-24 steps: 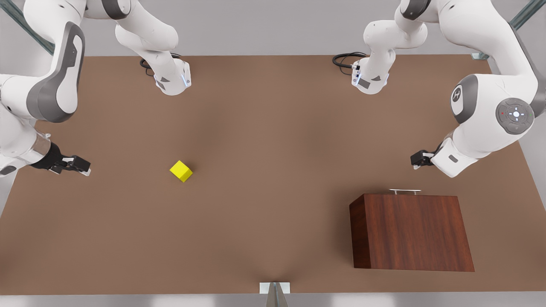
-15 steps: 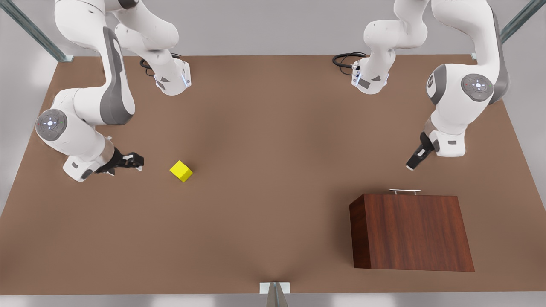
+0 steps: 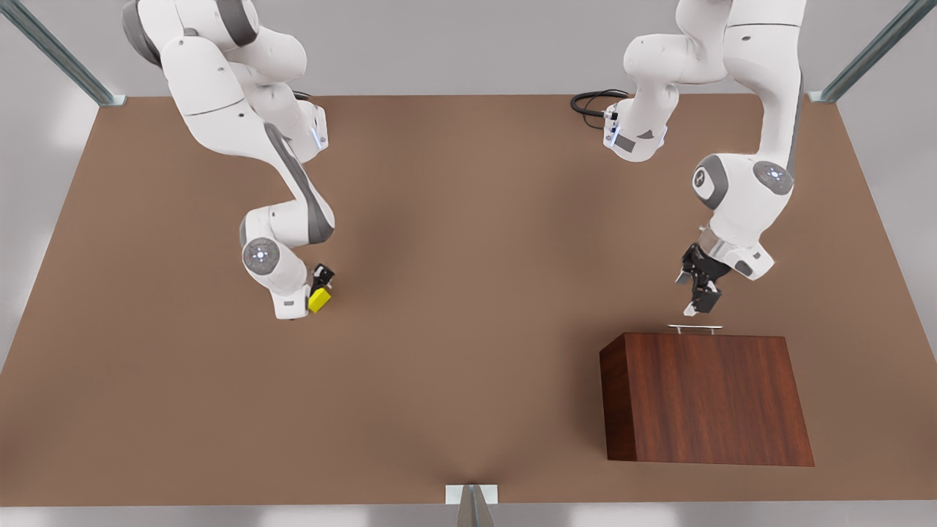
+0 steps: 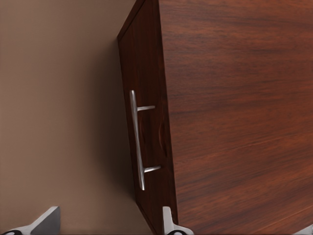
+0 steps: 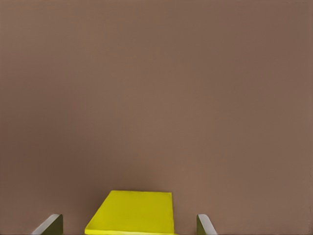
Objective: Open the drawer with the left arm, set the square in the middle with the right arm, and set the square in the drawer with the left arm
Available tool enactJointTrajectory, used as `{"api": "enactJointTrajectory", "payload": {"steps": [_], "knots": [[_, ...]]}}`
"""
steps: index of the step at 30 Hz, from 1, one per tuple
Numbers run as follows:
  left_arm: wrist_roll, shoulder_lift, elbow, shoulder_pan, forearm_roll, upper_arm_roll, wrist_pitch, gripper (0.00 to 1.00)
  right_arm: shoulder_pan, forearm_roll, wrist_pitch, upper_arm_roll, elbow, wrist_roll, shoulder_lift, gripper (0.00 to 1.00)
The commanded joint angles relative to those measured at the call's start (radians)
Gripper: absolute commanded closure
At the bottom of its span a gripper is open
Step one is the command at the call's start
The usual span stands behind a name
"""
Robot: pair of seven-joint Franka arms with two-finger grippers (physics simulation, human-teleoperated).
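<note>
The yellow square (image 3: 319,300) rests on the brown table at the front view's left. My right gripper (image 3: 320,287) hangs over it, open. In the right wrist view the square (image 5: 132,211) lies between the two fingertips (image 5: 50,225) with a gap on each side. The dark wood-grain box (image 3: 706,399) stands at the front view's right, its drawer shut, with the silver handle (image 3: 694,328) on its far face. My left gripper (image 3: 695,301) hovers open just behind that handle. The handle (image 4: 137,142) and drawer front (image 4: 151,98) lie ahead of the left gripper (image 4: 106,226).
The middle of the tabletop (image 3: 468,293) is bare brown surface between the arms. Both arm bases (image 3: 296,135) stand at the far edge, with a black cable (image 3: 591,102) by one. A small metal mount (image 3: 472,501) sits at the near edge.
Both arms swung inward. The right gripper travelled from the front view's left edge to over the square. The left gripper turned and came down close behind the drawer handle.
</note>
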Motion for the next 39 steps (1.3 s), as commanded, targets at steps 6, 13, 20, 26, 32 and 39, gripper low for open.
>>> {"api": "enactJointTrajectory", "payload": {"steps": [6, 13, 20, 26, 32, 39], "knots": [[0.018, 0.034, 0.002, 0.036, -0.034, 0.033, 0.026, 0.00, -0.010, -0.002, 0.006, -0.035, -0.025, -0.083, -0.018, 0.00], [0.021, 0.064, 0.005, 0.036, -0.034, 0.047, 0.042, 0.00, -0.012, -0.002, 0.095, -0.038, -0.091, -0.109, -0.007, 0.00], [0.020, 0.095, 0.009, 0.038, -0.033, 0.047, 0.066, 0.00, -0.012, -0.002, 0.118, -0.056, -0.101, -0.155, 0.011, 0.00], [0.021, 0.121, 0.018, 0.039, -0.034, 0.047, 0.081, 0.00, -0.012, 0.000, 0.165, -0.056, -0.113, -0.192, 0.028, 0.14], [0.020, 0.150, 0.023, 0.041, -0.034, 0.047, 0.095, 0.00, -0.012, 0.000, 0.153, -0.056, -0.113, -0.181, 0.025, 0.35], [0.021, 0.175, 0.025, 0.041, -0.034, 0.047, 0.103, 0.00, -0.012, 0.001, 0.151, -0.056, -0.111, -0.181, 0.020, 0.37]]}}
